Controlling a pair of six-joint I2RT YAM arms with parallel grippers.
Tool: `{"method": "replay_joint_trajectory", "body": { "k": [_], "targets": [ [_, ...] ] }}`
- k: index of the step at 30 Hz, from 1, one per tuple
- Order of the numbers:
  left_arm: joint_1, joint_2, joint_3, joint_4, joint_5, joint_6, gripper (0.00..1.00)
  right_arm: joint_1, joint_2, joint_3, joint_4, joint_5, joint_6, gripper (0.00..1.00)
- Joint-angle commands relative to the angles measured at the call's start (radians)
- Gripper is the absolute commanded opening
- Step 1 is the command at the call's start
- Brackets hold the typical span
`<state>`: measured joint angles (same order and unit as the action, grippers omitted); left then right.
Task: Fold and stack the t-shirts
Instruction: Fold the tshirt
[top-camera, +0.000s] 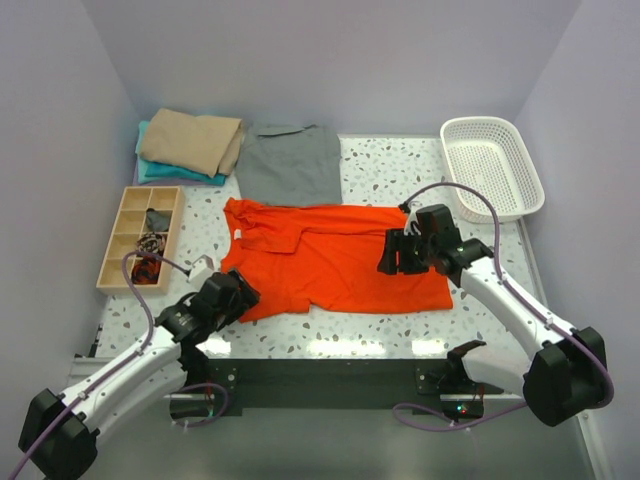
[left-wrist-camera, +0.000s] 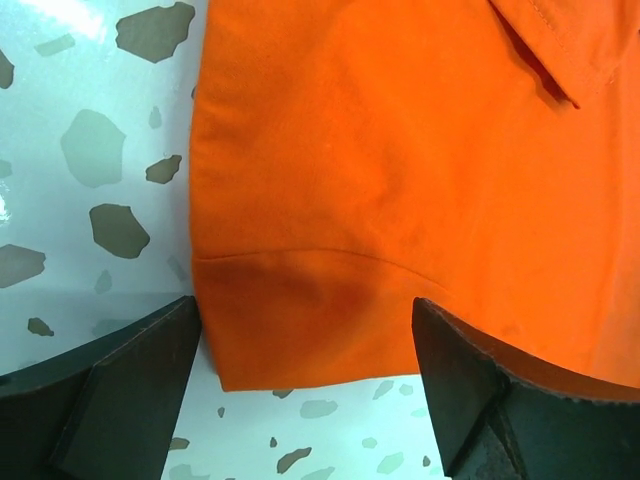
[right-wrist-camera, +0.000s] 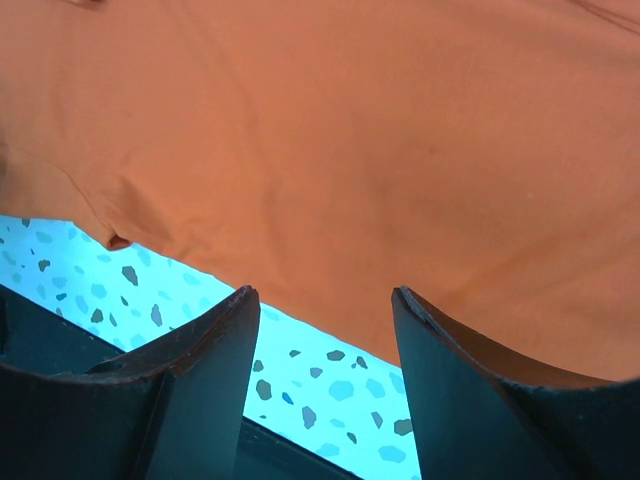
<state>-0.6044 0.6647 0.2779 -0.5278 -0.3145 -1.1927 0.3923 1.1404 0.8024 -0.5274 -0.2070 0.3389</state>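
Note:
The bright orange-red t-shirt (top-camera: 330, 255) lies flat on the speckled table, partly folded. My left gripper (top-camera: 238, 296) is open at its near left corner. In the left wrist view that corner (left-wrist-camera: 360, 200) lies between the open fingers (left-wrist-camera: 130, 390), low over the table. My right gripper (top-camera: 395, 254) is open and empty above the shirt's right part. The right wrist view shows the shirt's near edge (right-wrist-camera: 350, 140) past my open gripper (right-wrist-camera: 322, 310). The grey t-shirt (top-camera: 292, 165) lies behind the orange one. The folded tan shirt (top-camera: 192, 140) rests on the teal one (top-camera: 160, 172) at the back left.
A white mesh basket (top-camera: 492, 165) stands at the back right. A wooden compartment tray (top-camera: 140, 235) with small items sits at the left edge. A dark strip (top-camera: 330, 375) runs along the table's near edge between the arm bases.

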Motion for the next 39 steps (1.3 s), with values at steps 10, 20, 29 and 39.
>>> {"method": "replay_joint_trajectory", "body": {
  "k": [10, 20, 29, 39],
  "targets": [
    [-0.006, 0.059, 0.22, 0.0, -0.014, 0.156, 0.0, 0.002, 0.136, -0.034, 0.075, 0.041, 0.012, 0.5],
    [-0.003, 0.122, 0.356, -0.029, -0.107, 0.226, 0.0, 0.002, 0.326, -0.028, 0.165, 0.057, 0.022, 0.46],
    [0.095, 0.343, 0.388, 0.153, -0.094, 0.307, 0.0, 0.002, 0.487, 0.046, 0.179, 0.058, -0.014, 0.45],
    [0.239, 0.666, 0.516, 0.433, -0.06, 0.444, 0.0, 0.0, 0.524, 0.087, 0.104, 0.144, 0.006, 0.4]
  ]
}}
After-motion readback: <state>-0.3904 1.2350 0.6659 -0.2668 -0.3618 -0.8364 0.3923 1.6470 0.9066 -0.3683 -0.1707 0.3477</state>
